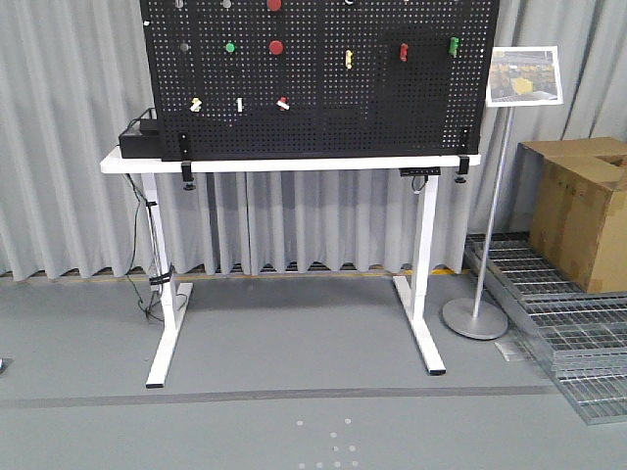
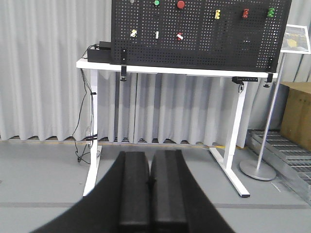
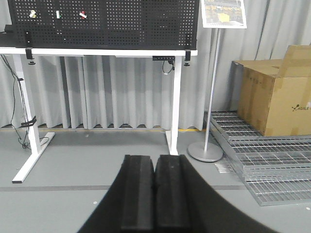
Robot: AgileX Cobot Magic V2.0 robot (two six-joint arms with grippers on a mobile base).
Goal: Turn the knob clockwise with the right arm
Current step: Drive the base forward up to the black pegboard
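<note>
A black pegboard [image 1: 313,78] stands upright on a white table [image 1: 294,163]. It carries a round red knob [image 1: 276,46], a small green knob [image 1: 230,46] and several coloured switches. The red knob [image 2: 181,4] also shows at the top of the left wrist view. In the right wrist view only the board's lower part [image 3: 102,22] shows. My left gripper [image 2: 149,158] is shut and empty, low over the floor, far from the board. My right gripper [image 3: 155,159] is shut and empty, also far back. Neither gripper shows in the front view.
A sign on a metal pole stand [image 1: 477,318] is right of the table. A cardboard box [image 1: 580,211] sits on metal grating [image 1: 578,333] at the far right. A black box [image 1: 140,137] and cables [image 1: 147,264] are at the table's left end. Grey curtains hang behind.
</note>
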